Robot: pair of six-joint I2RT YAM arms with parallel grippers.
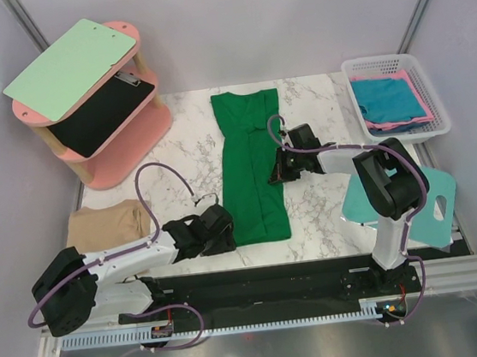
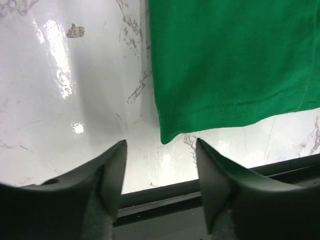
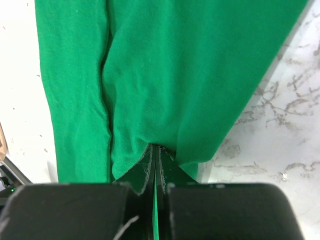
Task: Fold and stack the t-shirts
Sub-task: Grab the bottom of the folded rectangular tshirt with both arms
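Looking over the white marble-look surface (image 1: 328,207), the biggest thing on it is the bright green cloth t-shirt (image 1: 252,168). It lies as a long narrow strip down the middle, with the collar toward the far edge and the hem toward the near edge. It looks soft, light and floppy, so I'd guess it sags and bunches anywhere it isn't held. The corners and the stitched hem look like the best places to grab, since a mid-edge pinch probably just drags up a wrinkle.

A folded tan-beige t-shirt (image 1: 106,224) sits by the near left corner. A teal-blue t-shirt (image 1: 389,97) and a pink t-shirt (image 1: 419,99) are in the white plastic basket (image 1: 380,61) at the far right corner.

The right claw (image 3: 156,150) is clamped tight on a pinch of the green shirt's right edge, roughly midway along. The left claw (image 2: 161,141) is spread apart with nothing in it, just off the hem's near left corner and not touching the cloth.
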